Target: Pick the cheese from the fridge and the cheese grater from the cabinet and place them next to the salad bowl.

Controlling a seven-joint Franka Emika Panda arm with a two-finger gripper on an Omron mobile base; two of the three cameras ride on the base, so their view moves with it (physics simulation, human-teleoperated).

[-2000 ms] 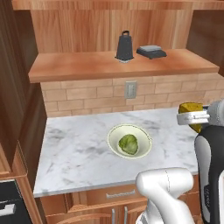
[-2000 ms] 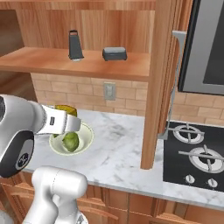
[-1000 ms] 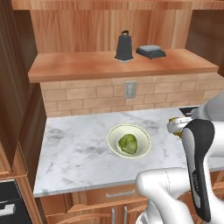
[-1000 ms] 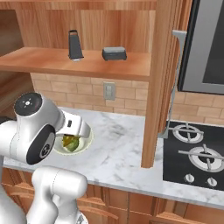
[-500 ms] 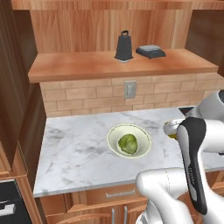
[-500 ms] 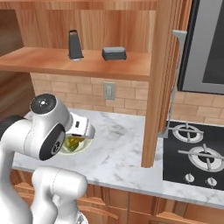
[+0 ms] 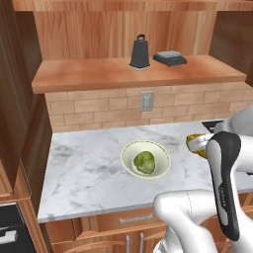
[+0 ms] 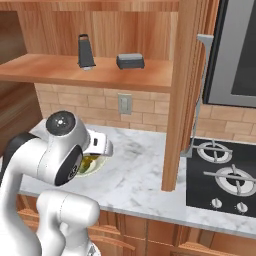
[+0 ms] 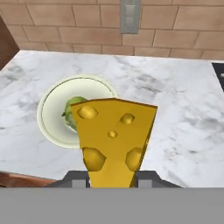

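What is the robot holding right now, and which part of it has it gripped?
The cheese, a yellow wedge with holes. The jaws are shut on its narrow lower end, the wide end pointing away from the hand.

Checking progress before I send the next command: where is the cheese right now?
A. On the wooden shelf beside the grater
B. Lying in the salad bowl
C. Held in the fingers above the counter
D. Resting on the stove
C: the hand view shows the cheese clamped between the fingers, with the marble counter and the salad bowl below it.
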